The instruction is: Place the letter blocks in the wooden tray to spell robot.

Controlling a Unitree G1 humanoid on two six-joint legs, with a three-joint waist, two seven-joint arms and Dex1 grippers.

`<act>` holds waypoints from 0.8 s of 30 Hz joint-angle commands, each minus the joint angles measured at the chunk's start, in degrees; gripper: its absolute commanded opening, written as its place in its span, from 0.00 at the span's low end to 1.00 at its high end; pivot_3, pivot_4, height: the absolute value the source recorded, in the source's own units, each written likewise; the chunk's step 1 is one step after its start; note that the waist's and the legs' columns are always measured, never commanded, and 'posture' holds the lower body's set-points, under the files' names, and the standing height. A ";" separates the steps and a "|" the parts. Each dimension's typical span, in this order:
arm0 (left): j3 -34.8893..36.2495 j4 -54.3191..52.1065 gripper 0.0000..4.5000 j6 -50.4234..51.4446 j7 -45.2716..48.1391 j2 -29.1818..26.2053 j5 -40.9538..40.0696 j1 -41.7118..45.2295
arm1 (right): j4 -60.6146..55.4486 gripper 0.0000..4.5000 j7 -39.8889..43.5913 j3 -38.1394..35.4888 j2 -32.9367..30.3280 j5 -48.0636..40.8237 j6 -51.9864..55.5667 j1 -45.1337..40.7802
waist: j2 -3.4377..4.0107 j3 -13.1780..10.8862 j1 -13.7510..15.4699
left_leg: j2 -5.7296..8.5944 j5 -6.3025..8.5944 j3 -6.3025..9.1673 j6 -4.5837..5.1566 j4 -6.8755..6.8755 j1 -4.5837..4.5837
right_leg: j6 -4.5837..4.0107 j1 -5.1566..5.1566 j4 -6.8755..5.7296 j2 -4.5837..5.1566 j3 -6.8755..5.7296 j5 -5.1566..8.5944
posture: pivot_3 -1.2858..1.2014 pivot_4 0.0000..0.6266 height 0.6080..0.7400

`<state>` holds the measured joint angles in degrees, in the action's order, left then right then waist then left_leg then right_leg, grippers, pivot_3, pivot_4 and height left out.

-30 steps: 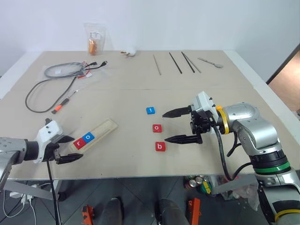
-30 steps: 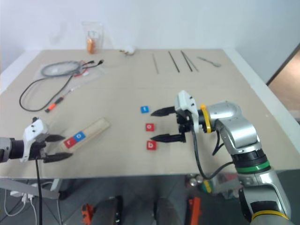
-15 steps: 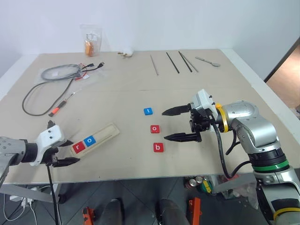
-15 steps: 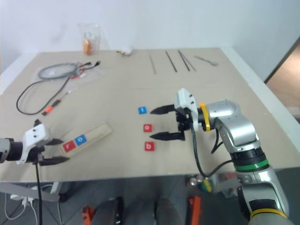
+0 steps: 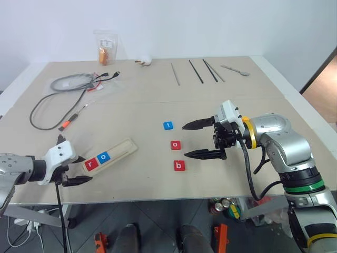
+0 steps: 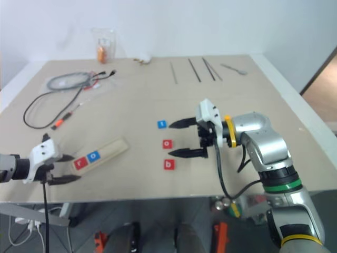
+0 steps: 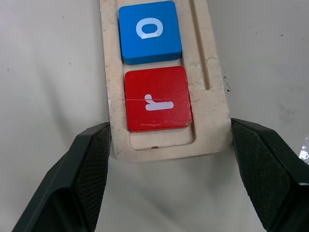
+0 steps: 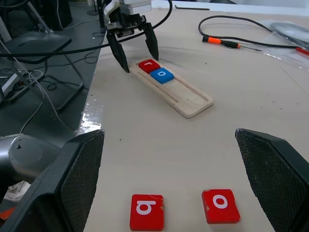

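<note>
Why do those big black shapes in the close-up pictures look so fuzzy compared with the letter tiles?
Left wrist view: the fingers sit right at the lens, out of focus, while the red r block is crisp. Right wrist view: the fingers blur likewise; the wooden tray stays sharp.

Tray (image 7: 212,116) pale raw wood, matt; blocks (image 7: 157,99) smooth painted; tool fingers (image 7: 91,169) black, textured.

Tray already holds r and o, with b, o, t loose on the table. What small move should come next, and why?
Probably keep turning the tray straight with the left gripper. The wooden tray holds the red r and blue o, so b is the next letter. The left gripper brackets the tray's end, seemingly turning it.
</note>
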<state>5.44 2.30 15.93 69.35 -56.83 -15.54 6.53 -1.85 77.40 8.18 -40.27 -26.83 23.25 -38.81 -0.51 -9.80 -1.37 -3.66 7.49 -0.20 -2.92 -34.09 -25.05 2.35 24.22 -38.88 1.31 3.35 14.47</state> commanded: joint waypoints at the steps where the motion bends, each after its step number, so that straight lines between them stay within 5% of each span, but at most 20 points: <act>1: -1.27 2.94 0.72 -5.23 6.75 2.16 -3.10 2.73 | 0.42 1.00 1.58 -3.88 -1.80 -2.45 1.17 -2.76 | -0.14 -0.08 0.15 | -0.01 0.00 0.01 0.00 -0.14 -0.07 | 0.00 -0.01 0.00 0.00 -0.01 -0.01 | 0.52 0.24 1.00; 11: -9.85 27.41 0.72 -25.85 22.65 2.65 4.02 18.24 | -0.13 1.00 6.88 -5.81 -7.66 -4.83 4.50 -1.10 | -0.57 -0.26 0.14 | -0.05 0.05 0.04 0.06 -0.20 -0.29 | 0.08 0.10 -0.04 -0.07 -0.07 0.03 | 0.52 0.24 1.00; 24: -21.96 54.04 0.72 -46.49 23.15 8.62 7.54 38.76 | -7.15 1.00 2.91 -7.38 -8.59 -5.96 6.66 4.21 | -0.49 -0.22 0.29 | 0.00 -0.04 0.09 0.18 -0.37 -0.16 | 0.02 -0.06 -0.15 -0.08 0.00 -0.18 | 0.52 0.24 1.00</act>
<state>-15.45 54.33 -28.49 92.58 -49.46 -9.11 44.55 -6.46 80.87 3.11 -48.14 -31.76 29.84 -34.23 -1.00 -10.02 -1.09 -3.63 7.44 -0.12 -2.73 -34.48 -25.21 2.37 24.15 -39.03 1.26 3.35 14.26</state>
